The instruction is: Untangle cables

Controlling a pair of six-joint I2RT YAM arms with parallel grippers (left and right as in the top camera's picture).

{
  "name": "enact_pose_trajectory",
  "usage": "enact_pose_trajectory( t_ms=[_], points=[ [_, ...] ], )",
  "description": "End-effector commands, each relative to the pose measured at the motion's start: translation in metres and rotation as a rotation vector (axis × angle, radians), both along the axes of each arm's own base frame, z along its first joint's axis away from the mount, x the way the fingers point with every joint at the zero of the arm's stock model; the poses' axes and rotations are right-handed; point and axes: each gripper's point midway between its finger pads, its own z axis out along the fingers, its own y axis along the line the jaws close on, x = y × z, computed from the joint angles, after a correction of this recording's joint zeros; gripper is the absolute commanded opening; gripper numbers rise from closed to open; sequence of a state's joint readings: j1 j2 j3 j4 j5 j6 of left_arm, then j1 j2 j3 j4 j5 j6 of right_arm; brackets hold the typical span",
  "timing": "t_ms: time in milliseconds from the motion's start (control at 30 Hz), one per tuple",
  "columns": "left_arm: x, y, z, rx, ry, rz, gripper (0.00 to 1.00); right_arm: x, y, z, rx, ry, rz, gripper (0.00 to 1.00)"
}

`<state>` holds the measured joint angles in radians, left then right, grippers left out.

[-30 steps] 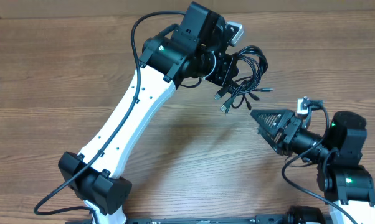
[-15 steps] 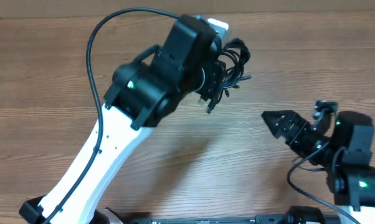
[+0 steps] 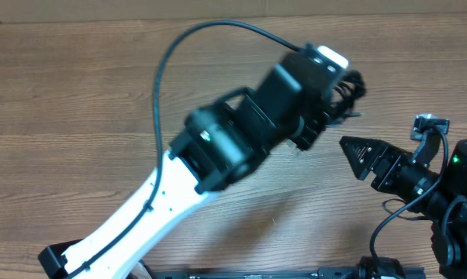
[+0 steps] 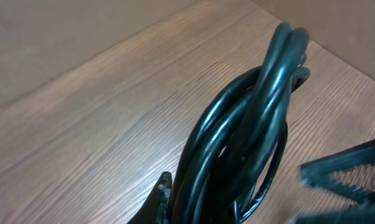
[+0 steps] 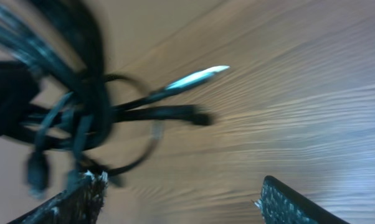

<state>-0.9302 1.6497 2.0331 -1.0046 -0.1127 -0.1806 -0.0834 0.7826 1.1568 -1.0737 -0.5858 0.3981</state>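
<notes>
Black cables [image 4: 271,81] hang bunched above the surface [image 3: 78,93], clamped in the left fingers [image 4: 163,194]; right fingers [image 5: 287,200] gape empty nearby. Untangling looks barely begun; no strand appears free.

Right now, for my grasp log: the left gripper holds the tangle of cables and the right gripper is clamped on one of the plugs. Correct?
Not quite. The right gripper is clamped on nothing: the right wrist view shows its jaws open, with only table between them and the plugs clear of its fingers. The left gripper does hold the cables.
</notes>
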Motion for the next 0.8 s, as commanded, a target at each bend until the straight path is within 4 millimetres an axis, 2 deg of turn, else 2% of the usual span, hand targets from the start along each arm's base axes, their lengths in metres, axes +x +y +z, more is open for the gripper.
enact_pose_trajectory(
  t_ms=[0,267,367,667,767],
  points=[
    [-0.005,-0.007,0.003,0.052,-0.081,0.027,0.04,-0.013,0.022,0.019,0.076,-0.045,0.132,0.74],
    [-0.015,-0.014,0.002,0.047,-0.077,0.025,0.04,-0.016,0.031,0.028,0.117,-0.072,0.188,0.62],
    [-0.017,-0.015,0.001,0.050,-0.075,0.020,0.04,-0.014,0.033,0.037,0.126,-0.112,0.207,0.51],
    [-0.024,-0.021,-0.001,0.040,-0.052,-0.020,0.04,-0.006,0.031,0.047,0.106,-0.178,0.198,0.37],
    [-0.034,-0.030,0.000,0.017,-0.033,-0.075,0.04,-0.004,0.029,0.048,0.097,-0.187,0.188,0.35]
  ],
)
